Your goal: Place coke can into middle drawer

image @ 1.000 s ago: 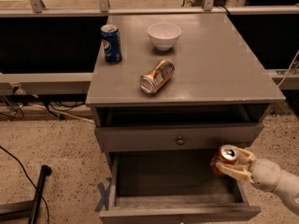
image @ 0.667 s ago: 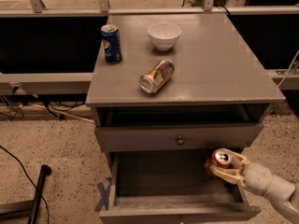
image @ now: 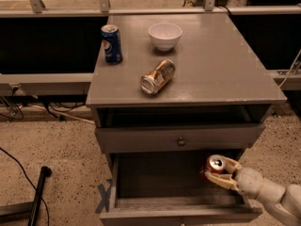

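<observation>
The coke can [image: 216,164], red with a silver top, is held upright in my gripper [image: 213,170], which is shut on it. The arm comes in from the lower right. The can hangs over the right end of the open middle drawer [image: 155,180], a wide grey box pulled out at the bottom of the cabinet. The can is just above the drawer's floor, close to its right wall. The drawer holds nothing else that I can see.
On the grey cabinet top [image: 225,65] stand a blue Pepsi can [image: 112,43] and a white bowl [image: 165,36]; a gold-brown can [image: 157,76] lies on its side. A shut drawer front with a round knob [image: 180,141] overhangs the open drawer. A black pole [image: 38,192] lies at the lower left.
My gripper has carried the coke can to the left, from beside the drawer's right edge to over its right end.
</observation>
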